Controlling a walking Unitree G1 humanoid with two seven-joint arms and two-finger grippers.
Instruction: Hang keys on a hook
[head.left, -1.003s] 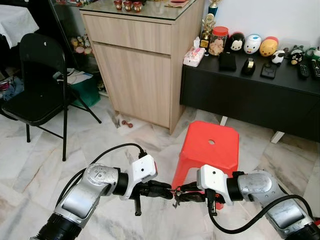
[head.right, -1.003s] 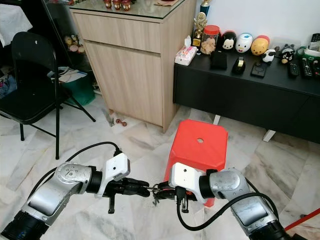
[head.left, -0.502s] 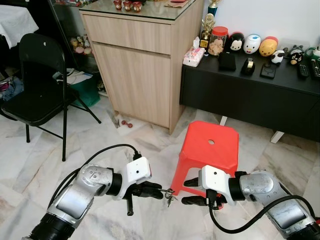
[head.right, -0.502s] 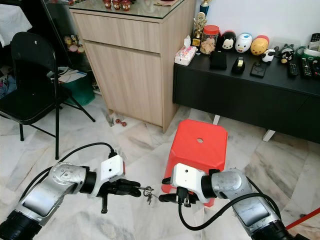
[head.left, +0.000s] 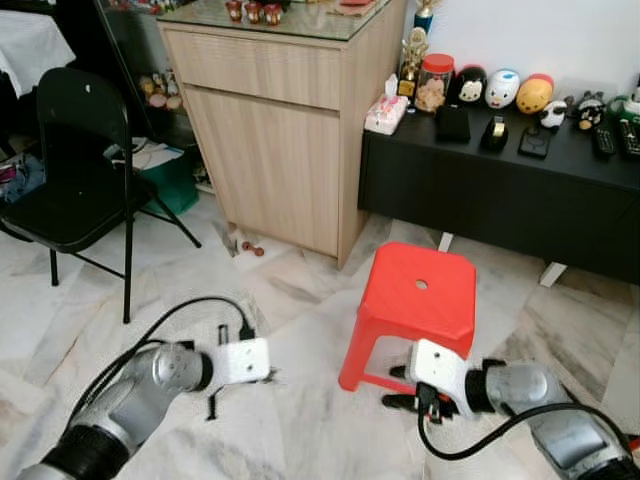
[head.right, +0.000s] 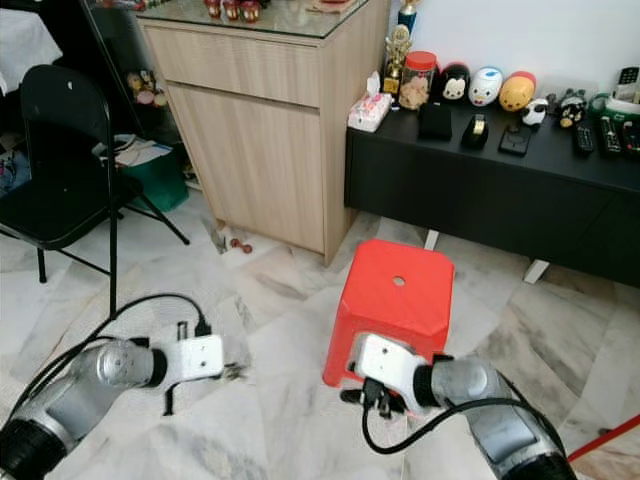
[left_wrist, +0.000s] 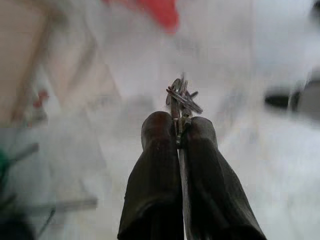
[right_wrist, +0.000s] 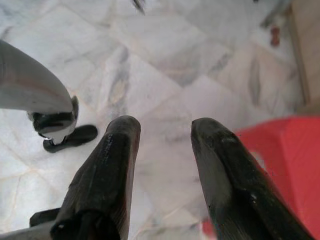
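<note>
The keys (left_wrist: 181, 97) are pinched in the left gripper (left_wrist: 179, 132), whose two black fingers are pressed together on the bunch so that the metal blades stick out just past the fingertips, roughly along the fingers' own line. From the head views that gripper (head.right: 232, 372) sits low over the marble floor (head.left: 290, 300) on the robot's left, in front of the wooden cabinet (head.left: 275, 130) and well apart from the red stool (head.left: 415, 300). The right gripper (right_wrist: 162, 135) holds nothing; its fingers stand apart with floor showing between them, and it hangs low beside the stool's near leg (head.left: 398, 400). So the left arm alone has the keys, and any hanging has to be done from that side. No hook can be made out in these pictures, so which way the keys lie from it cannot be told; the robot will likely have to turn or walk to find one. As for containers, a red-lidded jar (head.left: 436, 82) on the black sideboard (head.left: 500, 190) holds something pale, too small to name.
</note>
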